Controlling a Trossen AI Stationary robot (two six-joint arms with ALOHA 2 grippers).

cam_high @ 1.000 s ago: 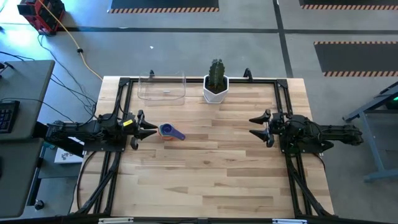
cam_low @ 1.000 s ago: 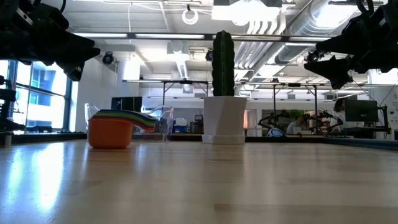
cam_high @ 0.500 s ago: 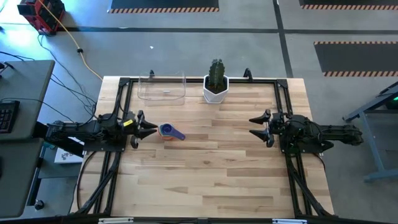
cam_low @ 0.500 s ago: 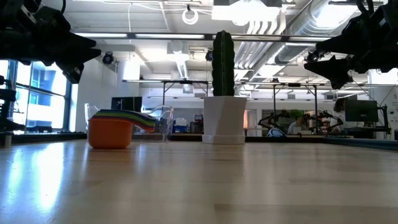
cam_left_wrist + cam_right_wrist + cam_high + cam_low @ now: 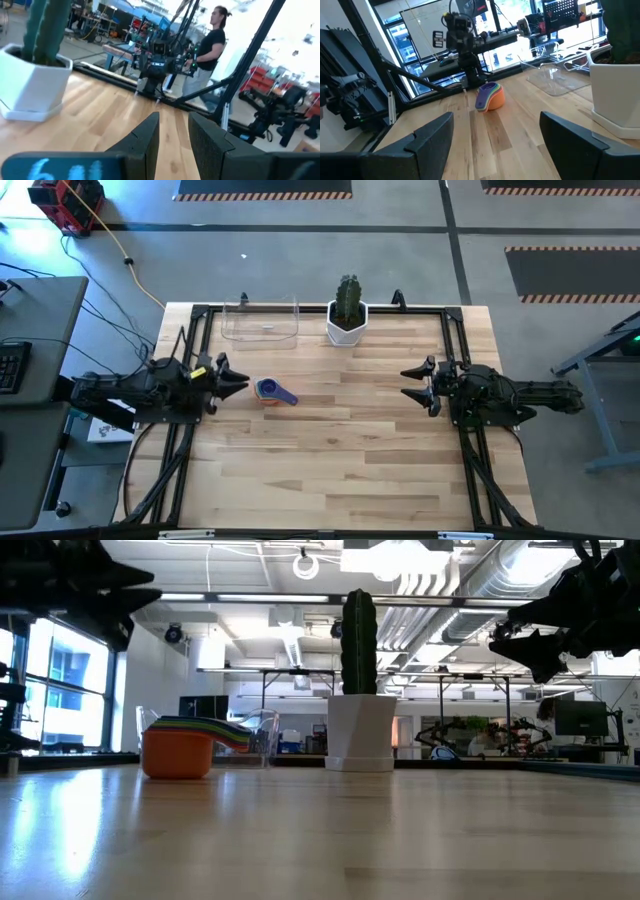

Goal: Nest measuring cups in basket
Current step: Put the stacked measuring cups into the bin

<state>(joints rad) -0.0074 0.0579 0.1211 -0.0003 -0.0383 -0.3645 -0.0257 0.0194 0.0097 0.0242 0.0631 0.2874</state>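
A: Starting at the left, what was the left gripper (image 5: pixel 240 383) doing?

B: It hung just left of the cups (image 5: pixel 270 391), above the table (image 5: pixel 340 450), with nothing in it. Its wrist view showed the fingers (image 5: pixel 145 137) only a narrow way apart.

A: And the cups themselves?

B: They sat nested as one stack on the left half of the table, orange at the bottom and the handles fanned toward the middle. They were not in the basket (image 5: pixel 261 320). That stood empty, as far as I could tell, at the back edge, well apart from the stack. The cactus pot (image 5: pixel 347 320) was just to its right.

A: The right side?

B: The right gripper (image 5: pixel 412 384) waited over the right half, jaws wide, holding nothing.

A: So what could have gone wrong?

B: In my judgement, mostly the grasp. With so narrow a gap, the fingers might have pushed the stack along the wood rather than straddling a rim or handle. A pinch on the top cup alone might have lifted it out and left the rest behind. The basket's clear walls are hard to see, so the stack might have clipped a rim and tipped. A swing too far right could have knocked the pot.
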